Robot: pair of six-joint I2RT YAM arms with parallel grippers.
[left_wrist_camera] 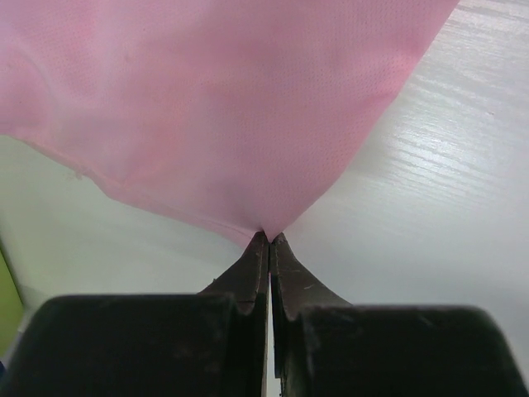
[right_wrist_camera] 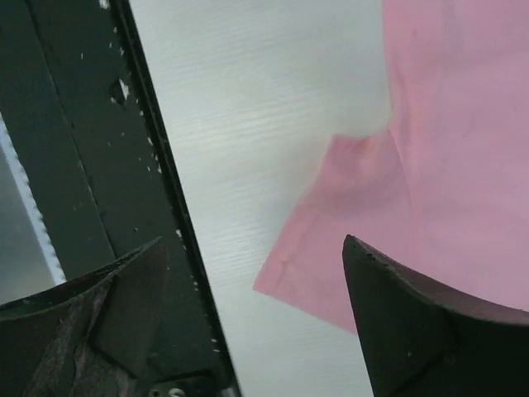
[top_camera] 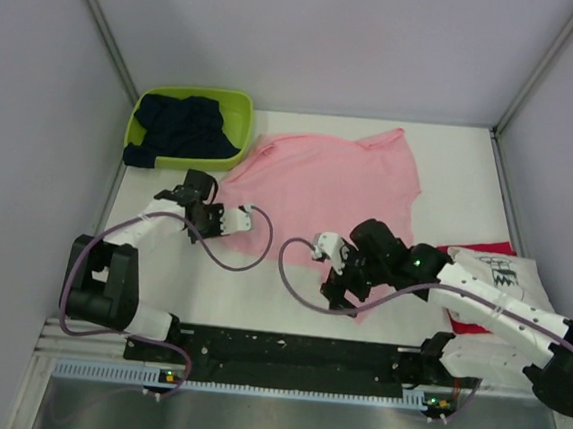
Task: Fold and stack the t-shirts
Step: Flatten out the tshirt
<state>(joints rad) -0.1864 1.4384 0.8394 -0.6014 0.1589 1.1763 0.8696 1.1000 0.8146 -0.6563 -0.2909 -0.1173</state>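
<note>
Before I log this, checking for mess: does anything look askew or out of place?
The pink tee lies crooked and rumpled, its edge pinched by the left gripper. The navy tee is bunched in the basket, spilling over its near-left rim.

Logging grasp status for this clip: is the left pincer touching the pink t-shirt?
Touching. The left wrist view shows the left pincer shut, with the edge of the pink t-shirt pinched between its tips.
</note>
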